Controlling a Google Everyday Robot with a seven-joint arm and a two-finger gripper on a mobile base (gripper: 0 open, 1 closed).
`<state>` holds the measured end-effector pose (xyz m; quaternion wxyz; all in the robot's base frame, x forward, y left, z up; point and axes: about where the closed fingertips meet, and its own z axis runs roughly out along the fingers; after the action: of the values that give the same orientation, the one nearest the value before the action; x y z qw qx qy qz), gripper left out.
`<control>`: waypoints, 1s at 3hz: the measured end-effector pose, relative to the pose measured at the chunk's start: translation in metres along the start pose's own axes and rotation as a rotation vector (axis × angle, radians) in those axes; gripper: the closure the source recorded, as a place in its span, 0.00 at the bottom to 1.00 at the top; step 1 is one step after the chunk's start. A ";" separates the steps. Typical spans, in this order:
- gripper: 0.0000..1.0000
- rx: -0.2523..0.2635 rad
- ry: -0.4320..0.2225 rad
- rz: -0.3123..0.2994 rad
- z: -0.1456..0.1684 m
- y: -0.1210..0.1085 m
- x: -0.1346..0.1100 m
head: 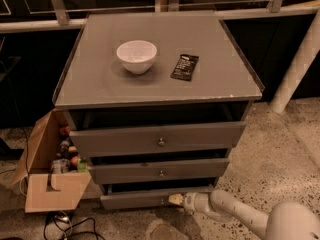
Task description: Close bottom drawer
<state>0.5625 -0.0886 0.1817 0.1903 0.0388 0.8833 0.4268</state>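
1. Gripper (176, 200) sits low by the floor; I cannot tell whether it is open or closed.
2. Bottom drawer (135, 200) meets its tip, front slightly proud - closing looks nearly done, a last push left.

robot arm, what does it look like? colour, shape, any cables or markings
The arm is smooth off-white, built of rounded tubular segments that widen into a large bulbous joint at the lower right. Its pincer, a pale cream-yellow tip, sits at the front of the bottom drawer, close to the knob. No cables, markings or labels show on it.
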 end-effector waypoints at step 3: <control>1.00 -0.018 -0.065 -0.019 0.012 0.011 -0.034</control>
<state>0.5976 -0.0808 0.1942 0.2230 0.0425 0.8730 0.4317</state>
